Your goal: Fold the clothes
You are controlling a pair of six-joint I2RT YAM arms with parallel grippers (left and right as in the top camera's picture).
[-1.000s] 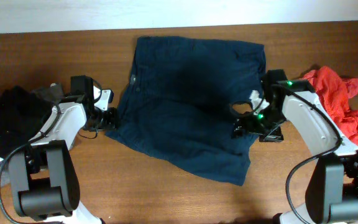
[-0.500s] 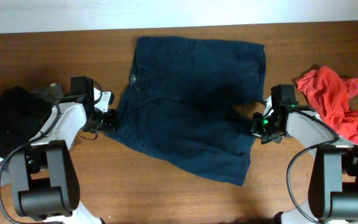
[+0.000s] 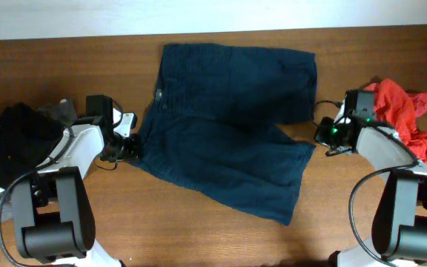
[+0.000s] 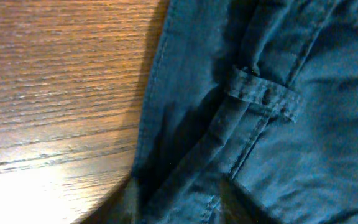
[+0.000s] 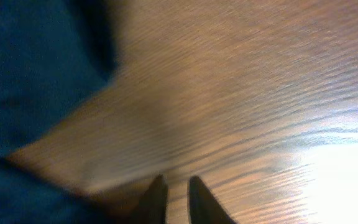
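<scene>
Wood table (image 3: pixel 199 241) | shorts (image 3: pixel 221 141) | left fingers (image 4: pixel 236 202) blurred, grip cannot tell | right fingers (image 5: pixel 156 198) slightly apart

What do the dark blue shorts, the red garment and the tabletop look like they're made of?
Navy shorts: woven cotton twill or light denim, matte; the left wrist view shows stitched seams and a belt loop.
Red garment: thin, soft fabric, judging by its crumpling; weave too small to tell.
Table: wood or wood-look laminate, semi-gloss, with visible grain and glare.
</scene>
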